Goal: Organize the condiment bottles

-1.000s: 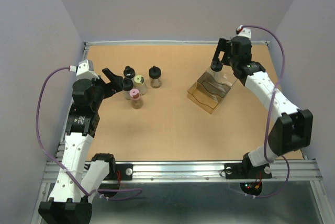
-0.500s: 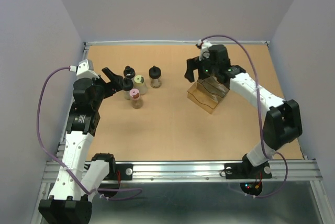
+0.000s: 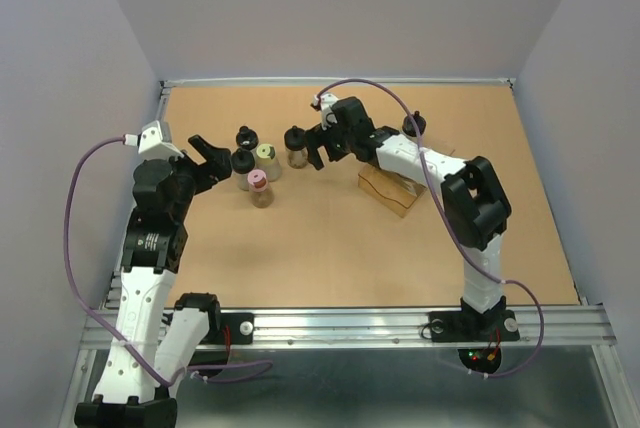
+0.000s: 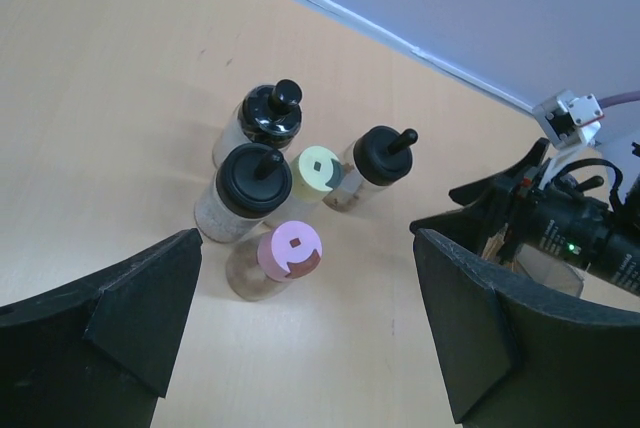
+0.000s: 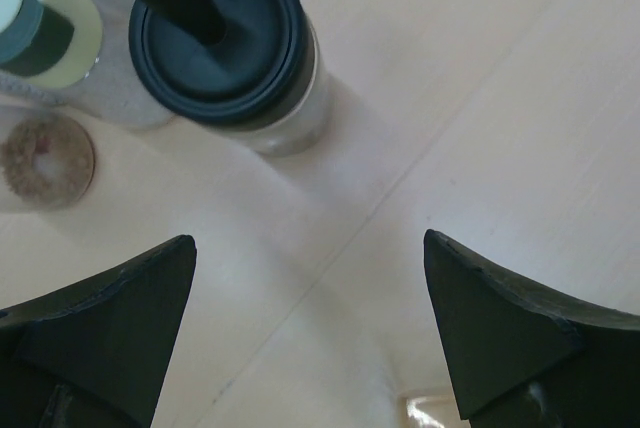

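Observation:
Several condiment bottles stand in a cluster at the back left: two black-capped [image 3: 246, 136] [image 3: 243, 161], one yellow-green-capped [image 3: 266, 155], one pink-capped [image 3: 259, 186], and one black-capped [image 3: 296, 143] to their right. Another black-capped bottle [image 3: 412, 126] stands at the far edge of the amber box [image 3: 392, 191]. My left gripper [image 3: 206, 152] is open just left of the cluster, with the pink cap [image 4: 290, 250] ahead of its fingers. My right gripper [image 3: 318, 144] is open and empty, close beside the right black-capped bottle [image 5: 220, 38].
The amber clear box lies partly under my right arm [image 3: 420, 160] at the middle right. The table's back rail [image 3: 340, 79] runs close behind the bottles. The yellow-green cap [image 5: 40, 28] shows at the left edge of the right wrist view.
My right arm has swung left from the bottle at the box to just beside the right black-capped bottle in the cluster. The left arm has barely moved.

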You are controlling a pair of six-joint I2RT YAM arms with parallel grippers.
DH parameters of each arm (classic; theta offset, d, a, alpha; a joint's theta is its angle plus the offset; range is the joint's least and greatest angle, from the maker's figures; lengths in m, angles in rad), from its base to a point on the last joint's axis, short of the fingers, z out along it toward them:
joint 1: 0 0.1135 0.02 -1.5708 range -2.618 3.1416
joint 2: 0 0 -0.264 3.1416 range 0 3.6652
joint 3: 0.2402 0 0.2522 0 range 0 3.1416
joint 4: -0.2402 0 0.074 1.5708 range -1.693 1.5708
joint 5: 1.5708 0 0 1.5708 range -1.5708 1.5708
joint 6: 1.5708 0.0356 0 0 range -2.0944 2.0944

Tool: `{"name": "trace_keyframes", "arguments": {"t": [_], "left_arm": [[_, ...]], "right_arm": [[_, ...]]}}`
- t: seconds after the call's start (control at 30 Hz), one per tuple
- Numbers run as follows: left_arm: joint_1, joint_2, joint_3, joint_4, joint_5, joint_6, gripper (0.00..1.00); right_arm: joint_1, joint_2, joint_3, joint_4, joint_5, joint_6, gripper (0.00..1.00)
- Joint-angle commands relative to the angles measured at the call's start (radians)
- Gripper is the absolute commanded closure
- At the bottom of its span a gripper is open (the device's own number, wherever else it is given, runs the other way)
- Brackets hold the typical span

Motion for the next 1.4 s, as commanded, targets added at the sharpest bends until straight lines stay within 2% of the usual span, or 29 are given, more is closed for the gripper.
{"name": "trace_keyframes", "arguments": {"t": [0.0, 0.47, 0.63, 0.77, 0.83, 0.97, 1.0, 1.07, 1.1, 1.17, 1.37], "left_arm": [[-0.003, -0.023, -0.007, -0.002, -0.022, 0.009, 0.01], [-0.001, -0.015, 0.005, -0.022, -0.041, 0.024, 0.01], [-0.003, -0.009, 0.01, -0.028, -0.041, 0.032, 0.01], [-0.003, -0.007, 0.014, -0.028, -0.039, 0.037, 0.01], [-0.003, -0.004, 0.016, -0.03, -0.039, 0.038, 0.01], [-0.003, -0.001, 0.017, -0.028, -0.041, 0.038, 0.01], [-0.003, -0.001, 0.016, -0.027, -0.039, 0.037, 0.01], [-0.003, 0.0, 0.017, -0.022, -0.041, 0.037, 0.01], [-0.003, 0.002, 0.014, -0.019, -0.039, 0.035, 0.01], [-0.003, 0.007, 0.013, -0.008, -0.041, 0.032, 0.01], [-0.003, 0.031, 0.005, 0.038, -0.027, 0.03, 0.01]], "right_arm": [[0.014, 0.078, 0.132, 0.093, 0.014, -0.004, 0.0], [0.043, 0.248, 0.35, 0.087, -0.058, 0.043, 0.0], [0.046, 0.309, 0.417, 0.057, -0.037, 0.06, 0.0], [0.046, 0.351, 0.467, 0.041, -0.008, 0.069, 0.04], [0.046, 0.375, 0.497, 0.035, 0.006, 0.072, 0.11], [0.046, 0.38, 0.516, 0.035, 0.023, 0.085, 0.39], [0.046, 0.375, 0.514, 0.034, 0.029, 0.085, 0.52], [0.046, 0.348, 0.5, 0.035, 0.037, 0.086, 0.68], [0.046, 0.337, 0.493, 0.035, 0.05, 0.083, 0.86], [0.046, 0.282, 0.456, 0.035, 0.092, 0.092, 0.99], [0.032, 0.044, 0.249, 0.049, 0.198, 0.14, 1.0]]}}
